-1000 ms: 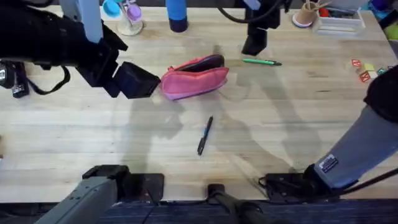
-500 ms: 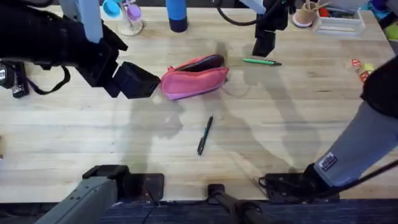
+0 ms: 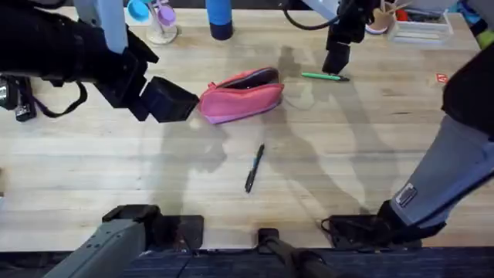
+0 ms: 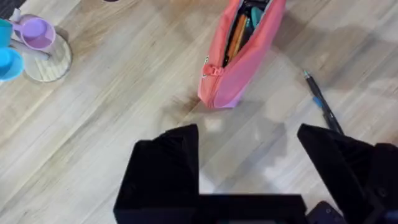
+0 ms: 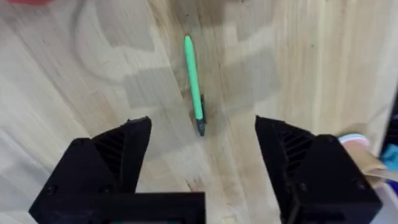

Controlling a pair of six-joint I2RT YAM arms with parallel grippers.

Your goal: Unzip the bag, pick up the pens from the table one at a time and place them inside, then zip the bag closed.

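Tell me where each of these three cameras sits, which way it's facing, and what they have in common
Overhead: fixed above the arm bases, looking down and forward over the table; both arms show, the bag mid-table.
Left wrist: on the left arm, looking down at the open bag and black-and-blue pen; the open left gripper shows.
Right wrist: on the right arm, looking down at the green pen between the open right gripper.
Shared: overhead also shows the green pen.

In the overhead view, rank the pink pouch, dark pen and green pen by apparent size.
1. Pink-red fabric pouch, clearly largest.
2. Black-and-blue slim pen and bright green pen: similar length, too close to rank.
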